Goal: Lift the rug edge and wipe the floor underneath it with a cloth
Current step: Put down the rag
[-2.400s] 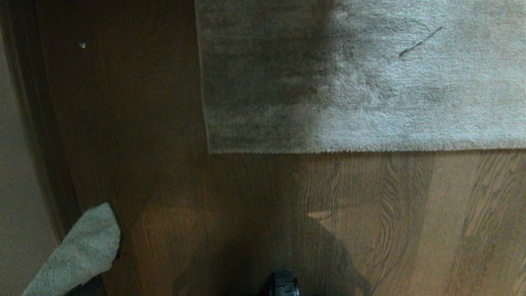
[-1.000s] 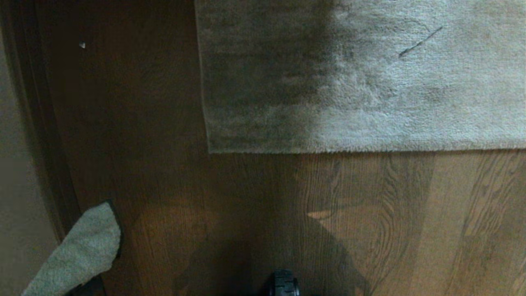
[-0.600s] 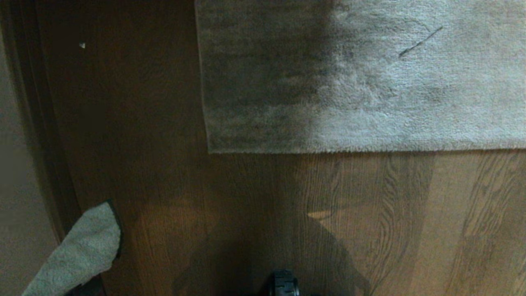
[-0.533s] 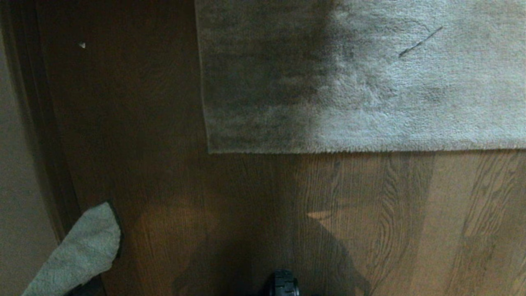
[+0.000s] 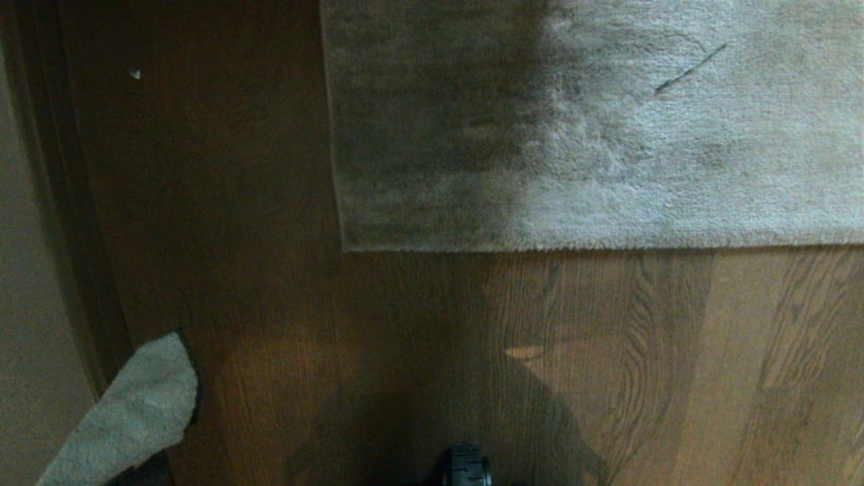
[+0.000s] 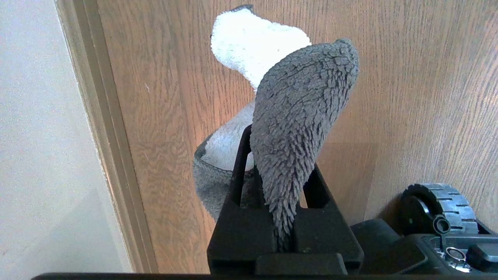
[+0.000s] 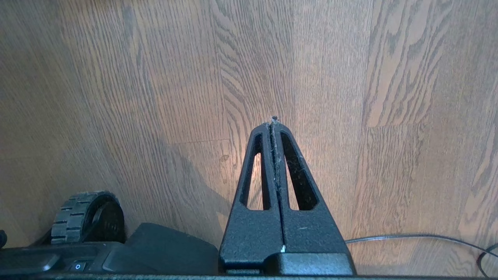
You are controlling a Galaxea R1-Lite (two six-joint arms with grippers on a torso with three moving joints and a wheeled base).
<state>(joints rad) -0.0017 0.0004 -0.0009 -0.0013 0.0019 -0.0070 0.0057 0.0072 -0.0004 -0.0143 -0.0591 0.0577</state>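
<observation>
Head view unchanged: left gripper (image 6: 272,163) clamps cloth (image 6: 299,116); right gripper (image 7: 274,124) closed, empty.

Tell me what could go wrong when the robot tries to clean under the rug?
1. The rug edge lies flat on the floor, so the shut right gripper may slide over it and fail to lift it.
2. The left gripper pinches only a fold of the cloth; the rest flops loose and could slip out or bunch up while wiping.
3. A thin cable lies on the floor near the right gripper and could snag.
</observation>
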